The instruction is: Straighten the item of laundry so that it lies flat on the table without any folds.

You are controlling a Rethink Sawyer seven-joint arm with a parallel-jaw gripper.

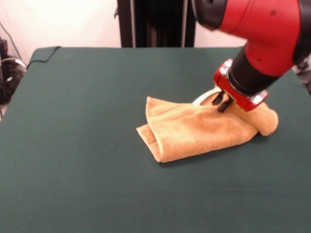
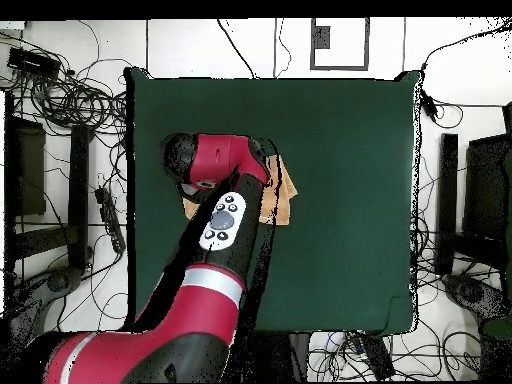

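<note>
The orange-tan towel (image 1: 194,128) lies crumpled and folded over on itself on the dark green table (image 1: 87,107), right of the middle. Its right end is rolled into a lump. A white strip (image 1: 204,98), perhaps the label, shows at its far edge. My gripper (image 1: 221,103) comes down from the upper right and its tips press into the towel's far right part. In the overhead view the red arm (image 2: 225,215) hides the gripper and most of the towel (image 2: 284,195). Only its edges stick out on the table (image 2: 350,200).
The black pedestal (image 1: 155,22) stands at the table's far side. Cables and gear (image 1: 7,73) lie off the table's left edge. In the overhead view, cables (image 2: 70,100) and dark equipment (image 2: 470,200) surround the table.
</note>
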